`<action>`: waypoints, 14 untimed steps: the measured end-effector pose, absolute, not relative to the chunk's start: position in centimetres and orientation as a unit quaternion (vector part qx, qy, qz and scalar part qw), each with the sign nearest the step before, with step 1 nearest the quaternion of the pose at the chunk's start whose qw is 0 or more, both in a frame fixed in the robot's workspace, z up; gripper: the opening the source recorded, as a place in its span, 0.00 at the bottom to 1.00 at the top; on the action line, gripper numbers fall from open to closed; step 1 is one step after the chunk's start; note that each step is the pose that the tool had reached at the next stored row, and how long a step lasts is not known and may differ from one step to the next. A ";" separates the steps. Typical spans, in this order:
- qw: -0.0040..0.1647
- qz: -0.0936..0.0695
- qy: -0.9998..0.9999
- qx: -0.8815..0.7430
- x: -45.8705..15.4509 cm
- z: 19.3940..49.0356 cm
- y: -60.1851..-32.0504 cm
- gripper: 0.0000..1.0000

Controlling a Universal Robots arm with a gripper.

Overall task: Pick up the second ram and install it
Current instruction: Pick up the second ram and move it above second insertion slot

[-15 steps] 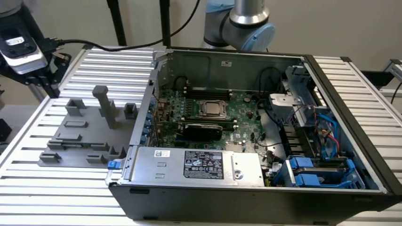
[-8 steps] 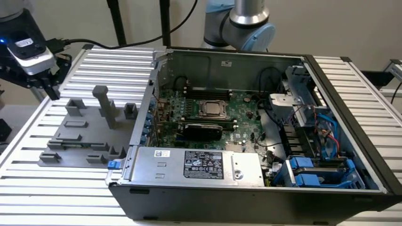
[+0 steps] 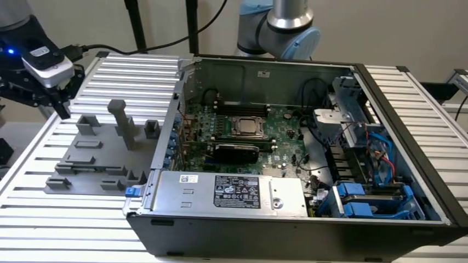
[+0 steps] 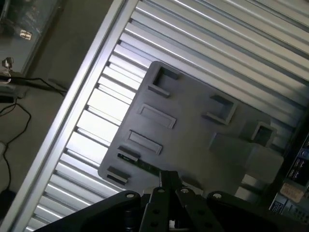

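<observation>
Fingers (image 4: pixel 165 180) are pressing tight together with nothing between them, so you are heading into this pick with no gap to take the stick. In the exterior view they are hanging over the far corner of the grey fixture (image 3: pixel 95 156), at that view's left, clear of everything on the desk (image 3: pixel 44 219).

The second ram (image 4: pixel 139 162) is standing on its long edge in the slotted blocks of that fixture, in the row nearest the fingers as the wrist view is showing it. It is sitting well apart from the open computer case (image 3: pixel 292 224) and the motherboard (image 3: pixel 281 123) inside it.

To my eye you are in the approach, and you are wanting three things from it:

- You are needing the fingers spread wider than the stick's narrow width while you are up high, not down in the slots.
- You are lining the two pads up across the flat faces near mid-length, so the stick is not tipping as it is leaving the slots.
- You are coming straight down, because the raised blocks of the fixture are standing just beside the row.

Which way the chips are facing I cannot tell, so you are best gripping near the top edge only.
</observation>
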State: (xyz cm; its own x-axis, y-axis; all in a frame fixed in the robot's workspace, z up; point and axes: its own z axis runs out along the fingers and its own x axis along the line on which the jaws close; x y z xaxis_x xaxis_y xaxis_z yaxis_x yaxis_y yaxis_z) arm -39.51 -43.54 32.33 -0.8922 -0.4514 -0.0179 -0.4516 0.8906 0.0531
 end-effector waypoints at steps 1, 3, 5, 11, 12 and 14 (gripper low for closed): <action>0.002 0.028 0.970 -0.241 -39.5 32.3 -43.5 0.11; 0.002 0.028 0.966 -0.259 -39.5 32.1 -43.5 0.11; 0.001 0.028 0.961 -0.276 -39.5 31.9 -43.5 0.11; 0.000 0.028 0.944 -0.328 -39.5 31.4 -43.5 0.11; -0.001 0.028 0.941 -0.337 -39.5 31.3 -43.5 0.11; -0.001 0.028 0.935 -0.354 -39.5 31.2 -43.5 0.11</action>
State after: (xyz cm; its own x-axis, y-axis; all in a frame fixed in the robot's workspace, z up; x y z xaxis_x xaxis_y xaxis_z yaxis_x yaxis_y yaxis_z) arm -39.51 -43.54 31.17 -0.7498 -0.6614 -0.0178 -0.6613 0.7482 0.0531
